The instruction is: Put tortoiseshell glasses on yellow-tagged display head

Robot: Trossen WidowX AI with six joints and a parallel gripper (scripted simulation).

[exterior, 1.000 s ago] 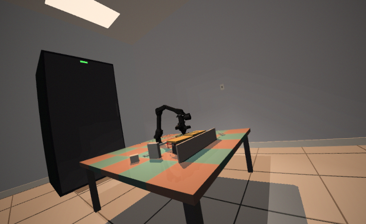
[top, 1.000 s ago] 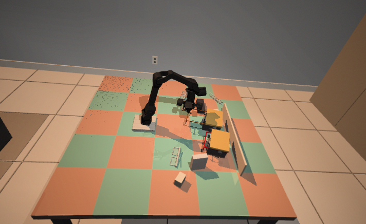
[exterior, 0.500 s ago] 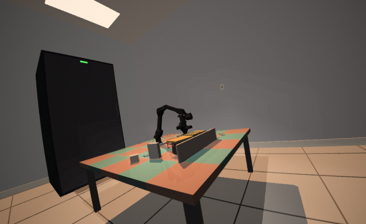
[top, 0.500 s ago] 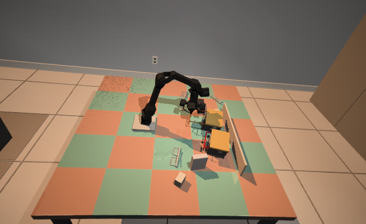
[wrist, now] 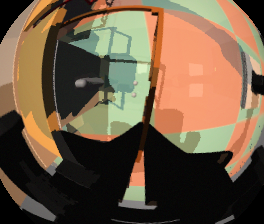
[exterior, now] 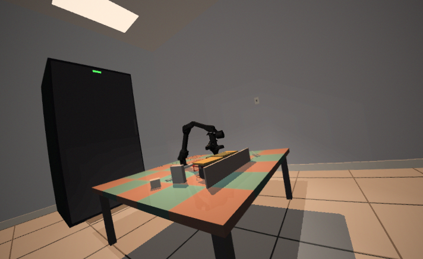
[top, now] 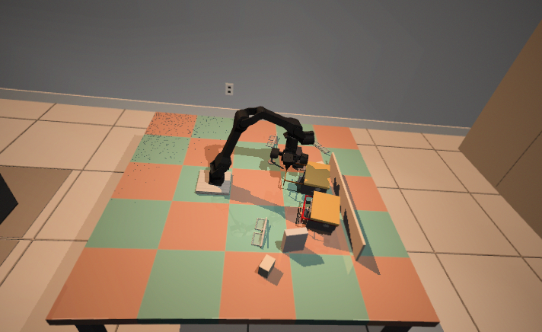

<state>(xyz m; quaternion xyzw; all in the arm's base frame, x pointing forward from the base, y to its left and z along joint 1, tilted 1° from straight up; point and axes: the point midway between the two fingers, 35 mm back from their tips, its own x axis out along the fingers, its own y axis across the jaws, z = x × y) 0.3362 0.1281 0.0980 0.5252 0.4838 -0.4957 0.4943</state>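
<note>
My gripper (top: pixel 287 167) (exterior: pixel 215 152) (wrist: pixel 143 126) is shut on the front frame of the orange-brown tortoiseshell glasses (top: pixel 292 181) (wrist: pixel 157 40). They hang in the air before the farther display head (top: pixel 317 174) (exterior: pixel 226 153) (wrist: pixel 78 65), with a temple reaching towards it. In the wrist view its small grey nose (wrist: pixel 80 83) shows left of the held front. The temples' far ends are hard to make out. The nearer display head (top: pixel 325 208) (exterior: pixel 207 161) wears red glasses (top: pixel 304 208) (exterior: pixel 193 167). Both heads have yellow-orange tops; I cannot tell which bears the yellow tag.
A long upright panel (top: pixel 349 210) (exterior: pixel 227 171) stands behind both heads. A grey block (top: pixel 294 241) (exterior: pixel 177 174) stands near the nearer head, with a small box (top: pixel 266 265) (exterior: pixel 155 183) farther forward. Pale glasses (top: pixel 259 233) lie near the block. Another pale frame (top: pixel 321 148) lies beyond the panel's far end.
</note>
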